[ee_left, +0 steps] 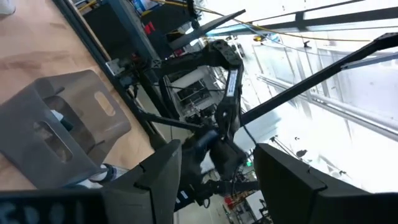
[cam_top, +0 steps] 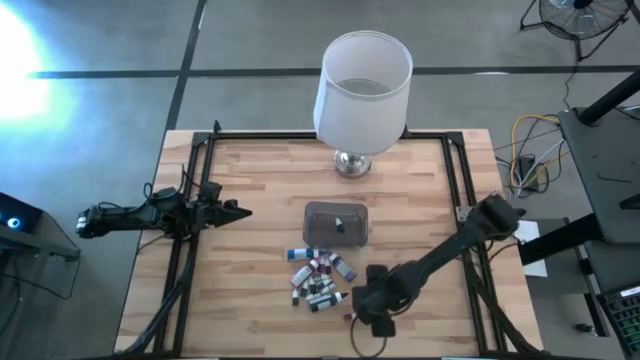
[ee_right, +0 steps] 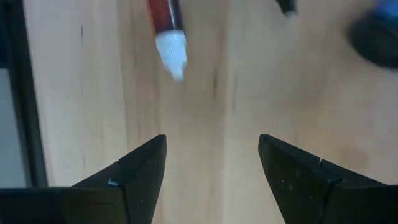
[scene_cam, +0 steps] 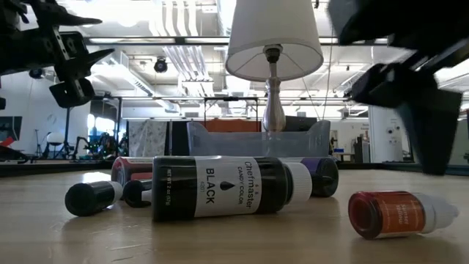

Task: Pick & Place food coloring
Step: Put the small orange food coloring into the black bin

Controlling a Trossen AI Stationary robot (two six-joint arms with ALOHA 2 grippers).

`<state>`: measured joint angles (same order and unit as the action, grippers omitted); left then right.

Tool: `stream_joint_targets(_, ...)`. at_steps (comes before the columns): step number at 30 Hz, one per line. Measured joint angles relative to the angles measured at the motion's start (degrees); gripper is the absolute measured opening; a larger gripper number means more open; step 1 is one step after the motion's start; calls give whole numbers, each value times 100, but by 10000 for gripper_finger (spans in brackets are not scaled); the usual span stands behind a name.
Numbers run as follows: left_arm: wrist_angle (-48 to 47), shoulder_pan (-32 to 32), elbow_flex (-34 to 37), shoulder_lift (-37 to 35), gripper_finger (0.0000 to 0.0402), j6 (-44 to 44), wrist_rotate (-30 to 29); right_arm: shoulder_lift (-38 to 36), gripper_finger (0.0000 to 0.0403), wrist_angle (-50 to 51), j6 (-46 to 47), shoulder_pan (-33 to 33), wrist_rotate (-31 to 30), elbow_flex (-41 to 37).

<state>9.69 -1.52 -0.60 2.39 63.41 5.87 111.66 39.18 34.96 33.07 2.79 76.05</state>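
Wooden slats make up the counter [cam_top: 260, 180], ringed by a black frame, with a white-shaded lamp [cam_top: 362, 95] at its far edge. On the left, the left hand [cam_top: 236, 211] hangs over the boards well apart from everything, its fingers spread and empty; that arm looks to be waiting. In the middle sits a small greyish translucent tub [cam_top: 336, 223], and only one dark bottle shows inside it, small and white-capped. Just in front of the tub the food coloring [cam_top: 320, 276] lies in a loose heap on its side, a black-labelled bottle [scene_cam: 220, 188] nearest the low camera. To the right, the right hand [cam_top: 377, 322] hovers over bare wood beside the heap, fingers apart with nothing between them, a red bottle [ee_right: 166, 25] lying ahead of it. By my reading the job has barely begun: nearly every bottle remains to be picked.
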Motion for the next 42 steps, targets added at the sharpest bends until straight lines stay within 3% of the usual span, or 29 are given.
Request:
stream_joint_targets(6,-2,0,0,0,179,178,0,642,249,-363,-366,59,-148,585)
stream_joint_targets(13,-113,2,0,46,178,186,0,1000,236,-339,-79,112,-529,909)
stream_joint_targets(18,-316,25,0,101,177,366,22,1018,186,-323,132,114,-616,879)
stream_joint_targets(28,-375,273,-2,153,176,442,57,986,48,93,566,-21,-471,960)
stream_joint_targets(31,-761,375,-2,154,176,399,56,776,34,230,864,-169,-414,983)
stream_joint_targets(35,-907,576,-37,306,176,431,-54,127,34,169,1200,-393,-915,1060)
stream_joint_targets(42,-1039,1276,-103,667,176,527,-707,-1085,40,719,2274,-926,-2505,1056)
